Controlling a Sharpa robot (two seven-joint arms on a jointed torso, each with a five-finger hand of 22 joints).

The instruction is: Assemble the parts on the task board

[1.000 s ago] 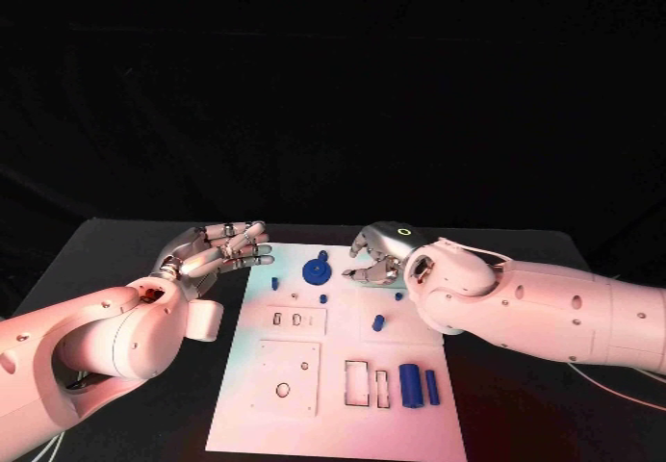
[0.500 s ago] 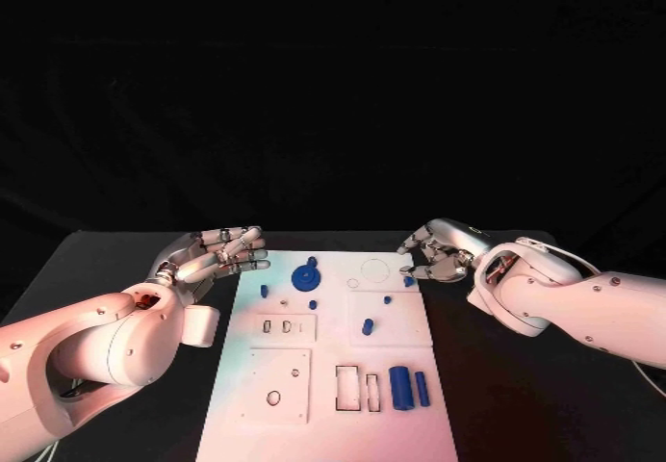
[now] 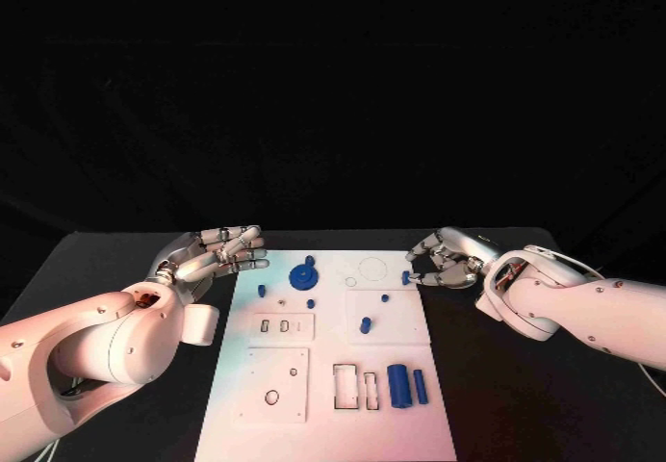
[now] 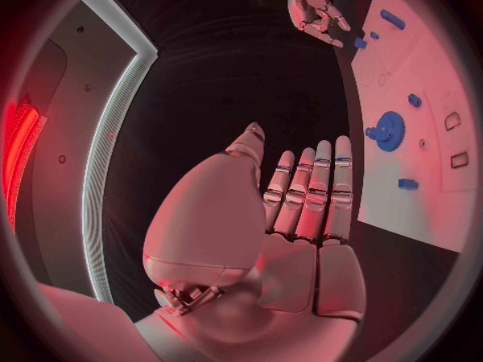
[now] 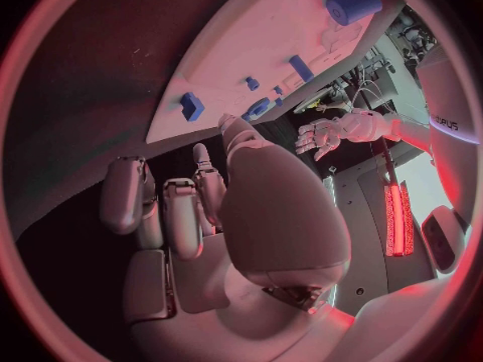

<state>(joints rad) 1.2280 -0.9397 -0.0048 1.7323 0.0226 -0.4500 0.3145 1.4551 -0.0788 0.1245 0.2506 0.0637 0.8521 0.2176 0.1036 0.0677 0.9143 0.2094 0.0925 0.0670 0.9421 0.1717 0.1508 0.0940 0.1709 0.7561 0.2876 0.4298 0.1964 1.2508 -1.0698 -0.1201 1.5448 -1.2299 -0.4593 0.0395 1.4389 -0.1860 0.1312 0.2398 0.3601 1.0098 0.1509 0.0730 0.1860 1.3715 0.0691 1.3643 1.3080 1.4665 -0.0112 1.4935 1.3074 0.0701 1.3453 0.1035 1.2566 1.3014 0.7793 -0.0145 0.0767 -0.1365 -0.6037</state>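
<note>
The flat white task board [image 3: 333, 385] lies mid-desk, carrying a blue toothed gear [image 3: 301, 277], several small blue pegs [image 3: 365, 325] and a blue cylinder [image 3: 398, 386] beside rectangular cutouts. The left hand [image 3: 219, 252] hovers by the board's far left corner, fingers extended, empty. The right hand [image 3: 447, 260] sits at the far right edge, fingers curled; whether it pinches anything cannot be told.

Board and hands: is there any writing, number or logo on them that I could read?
Board: no words or numbers; the dark outlines are cut-outs, not signs.
Parts: no text.
Left hand: no text to be read.
Right hand: no text to be read.
Casing in the right wrist view: a short dark print, too small and bent to read.
</note>
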